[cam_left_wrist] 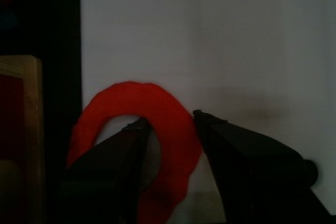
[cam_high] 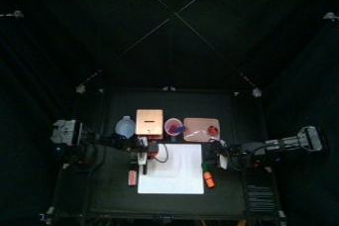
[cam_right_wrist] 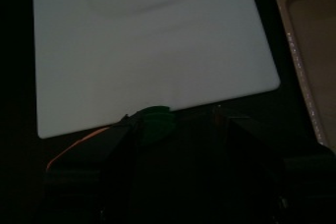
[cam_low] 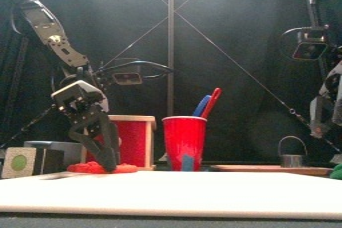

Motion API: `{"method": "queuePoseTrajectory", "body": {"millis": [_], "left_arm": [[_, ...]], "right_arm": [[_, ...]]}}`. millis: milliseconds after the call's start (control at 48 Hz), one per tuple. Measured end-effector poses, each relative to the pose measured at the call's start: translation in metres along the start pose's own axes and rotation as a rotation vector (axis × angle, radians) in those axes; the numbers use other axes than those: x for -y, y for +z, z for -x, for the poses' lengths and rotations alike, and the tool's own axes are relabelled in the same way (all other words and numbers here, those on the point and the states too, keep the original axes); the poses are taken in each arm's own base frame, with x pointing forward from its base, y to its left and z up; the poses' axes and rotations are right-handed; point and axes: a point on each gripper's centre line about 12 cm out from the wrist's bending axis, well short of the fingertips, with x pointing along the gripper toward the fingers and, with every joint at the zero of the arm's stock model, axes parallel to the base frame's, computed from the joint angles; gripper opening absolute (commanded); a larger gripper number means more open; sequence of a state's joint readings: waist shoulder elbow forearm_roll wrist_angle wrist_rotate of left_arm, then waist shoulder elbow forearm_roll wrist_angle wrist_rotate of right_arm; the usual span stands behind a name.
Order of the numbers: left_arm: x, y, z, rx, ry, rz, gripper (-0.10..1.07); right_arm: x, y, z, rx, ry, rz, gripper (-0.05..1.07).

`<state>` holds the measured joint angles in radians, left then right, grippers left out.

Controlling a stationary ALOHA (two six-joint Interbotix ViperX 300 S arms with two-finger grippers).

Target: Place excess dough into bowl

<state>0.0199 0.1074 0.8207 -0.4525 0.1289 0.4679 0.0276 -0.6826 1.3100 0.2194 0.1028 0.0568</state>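
We should close the left gripper (cam_left_wrist: 168,154) gently on one side of the dough ring (cam_left_wrist: 132,120), which lies at the white mat's (cam_left_wrist: 223,41) left edge, then lift it straight up before carrying it to the bowl (cam_high: 125,127) at the far left. Its jaws stand open, straddling the ring's band, not yet pinching it, while the right gripper (cam_right_wrist: 171,130) rests at the mat's right edge; its jaws are open

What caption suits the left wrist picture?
Left gripper straddling the red dough ring on a white mat.
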Motion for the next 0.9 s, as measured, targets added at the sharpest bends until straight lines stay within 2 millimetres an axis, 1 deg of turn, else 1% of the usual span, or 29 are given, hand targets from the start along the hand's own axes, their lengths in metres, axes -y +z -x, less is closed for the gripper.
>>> {"method": "queuePoseTrajectory", "body": {"millis": [229,333,417,500,562,583,604,646,729,833,896], "left_arm": [[0.001,0.001,0.0,-0.017,-0.012,0.002,0.55],[0.002,0.002,0.001,-0.015,-0.015,0.001,0.54],[0.003,0.009,0.004,0.0,-0.021,0.01,0.54],[0.008,0.019,0.011,0.026,-0.034,0.01,0.54],[0.018,0.029,0.017,0.057,-0.05,-0.019,0.54],[0.023,0.036,0.022,0.084,-0.057,-0.032,0.54],[0.025,0.04,0.025,0.096,-0.06,-0.041,0.53],[0.032,0.053,0.037,0.148,-0.068,-0.067,0.53],[0.038,0.071,0.063,0.238,-0.07,-0.117,0.53],[0.039,0.084,0.098,0.34,-0.063,-0.141,0.53],[0.038,0.084,0.121,0.396,-0.056,-0.154,0.53]], "right_arm": [[0.0,0.0,0.0,0.0,-0.001,-0.001,0.91],[0.0,-0.001,0.0,-0.001,0.0,0.0,0.91],[0.0,0.0,0.0,0.0,-0.001,-0.001,0.91],[0.0,0.0,0.0,0.0,-0.001,-0.001,0.91],[0.0,-0.001,0.0,-0.001,0.0,0.0,0.91],[0.0,-0.001,0.0,-0.001,-0.002,-0.001,0.91],[0.0,-0.001,0.0,-0.001,-0.002,-0.003,0.91],[0.0,-0.001,0.0,-0.001,-0.002,-0.001,0.91],[0.0,-0.001,0.0,-0.001,-0.002,-0.001,0.91],[0.0,0.0,0.0,-0.001,0.0,0.0,0.91],[0.0,0.0,0.0,0.0,0.0,0.0,0.91]]}}
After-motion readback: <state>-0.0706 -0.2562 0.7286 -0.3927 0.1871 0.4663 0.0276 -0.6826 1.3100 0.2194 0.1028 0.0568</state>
